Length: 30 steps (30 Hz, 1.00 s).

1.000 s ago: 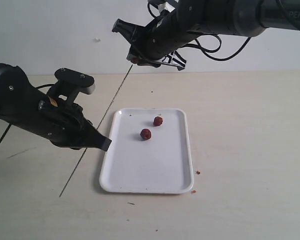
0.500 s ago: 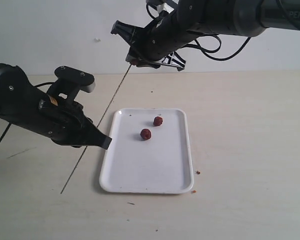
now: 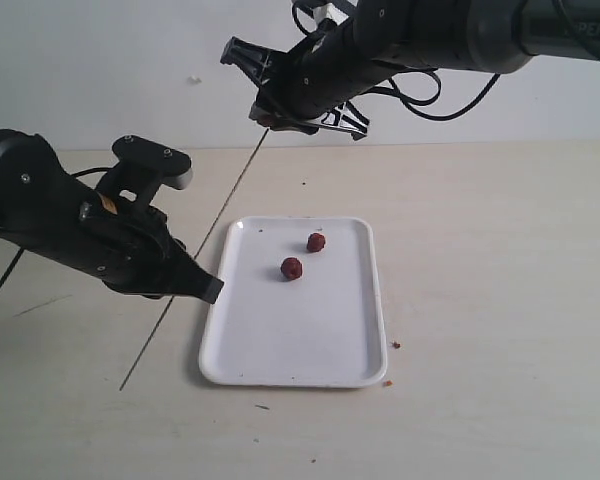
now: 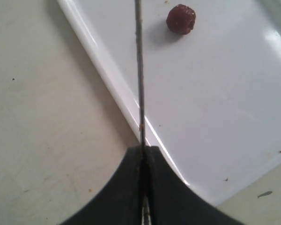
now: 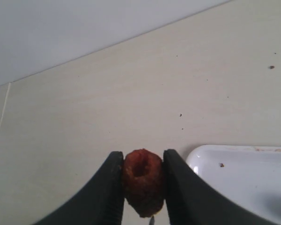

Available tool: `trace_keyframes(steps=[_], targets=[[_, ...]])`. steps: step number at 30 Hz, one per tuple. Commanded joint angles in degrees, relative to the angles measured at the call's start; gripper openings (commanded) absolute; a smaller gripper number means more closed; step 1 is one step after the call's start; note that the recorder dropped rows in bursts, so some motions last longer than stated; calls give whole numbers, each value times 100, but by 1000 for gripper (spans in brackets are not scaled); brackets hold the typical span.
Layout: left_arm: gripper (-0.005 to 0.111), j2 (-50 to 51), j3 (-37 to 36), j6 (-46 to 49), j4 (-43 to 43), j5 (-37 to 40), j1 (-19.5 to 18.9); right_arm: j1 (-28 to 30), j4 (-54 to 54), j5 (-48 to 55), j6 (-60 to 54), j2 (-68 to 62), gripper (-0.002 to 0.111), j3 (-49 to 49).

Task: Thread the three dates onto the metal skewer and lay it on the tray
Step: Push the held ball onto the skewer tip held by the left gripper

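- Exterior view: the left tool [image 3: 206, 288] hangs over the counter [image 3: 480, 250] just left of the tray [image 3: 300, 345], pinched shut on the skewer [image 3: 230, 198]. The skewer slants from near left to far right, along the tray's left side.
- Two dates [image 3: 316, 242] lie apart from each other on the far half of the tray. The right tool [image 3: 271, 117] is raised beyond the tray's far edge, at the skewer's far end, clamping the third date [image 3: 268, 121].
- Left wrist view: the left tool [image 4: 143, 154] has its jaws closed tight on the skewer [image 4: 139, 70], which crosses the tray [image 4: 215, 117] rim. One date [image 4: 181, 19] rests on the tray beside the rod, not touching it.
- Right wrist view: the right tool [image 5: 141, 159] stands narrow, both fingers pressed against the third date [image 5: 141, 185]. The date's dimpled end faces the camera. A tray [image 5: 243, 180] corner lies on the counter [image 5: 131, 93] below.
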<state>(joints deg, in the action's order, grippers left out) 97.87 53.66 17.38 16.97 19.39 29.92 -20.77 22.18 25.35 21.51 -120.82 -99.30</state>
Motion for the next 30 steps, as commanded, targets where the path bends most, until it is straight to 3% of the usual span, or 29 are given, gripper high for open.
trace_keyframes(steps=[1,30], targets=[[0,16,-19,24,36,-9,27,-20,10,-92,-92,72,28,-58],[0,16,-19,-153,59,-237,2,-20,154,169,-368,72,28,-58]])
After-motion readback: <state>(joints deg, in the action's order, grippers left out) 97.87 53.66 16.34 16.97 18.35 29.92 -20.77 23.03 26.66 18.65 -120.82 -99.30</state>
